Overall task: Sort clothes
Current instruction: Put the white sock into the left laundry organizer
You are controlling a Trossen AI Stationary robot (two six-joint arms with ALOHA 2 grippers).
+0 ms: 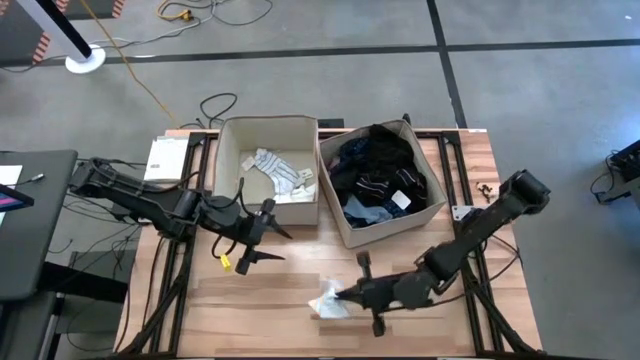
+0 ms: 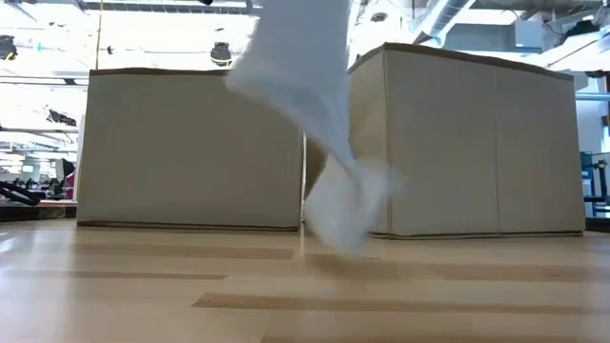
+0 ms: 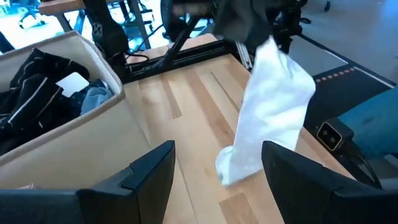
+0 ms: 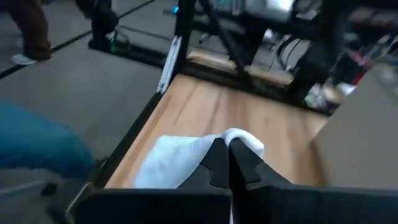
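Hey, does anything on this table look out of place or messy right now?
Nothing is spilled or damaged. The only loose item is a white cloth outside both bins, and the right gripper is shut on it, so it is being handled.

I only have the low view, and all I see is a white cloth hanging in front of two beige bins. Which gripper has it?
Observer: The right gripper is shut on the white cloth, near the table's front edge.
Operator: Where is the other arm?
Observer: The left gripper is open in front of the left bin, holding nothing.
Operator: What is in the bins?
Observer: The left bin holds white and pale blue striped cloth; the right bin holds mostly dark clothes with a light blue piece.
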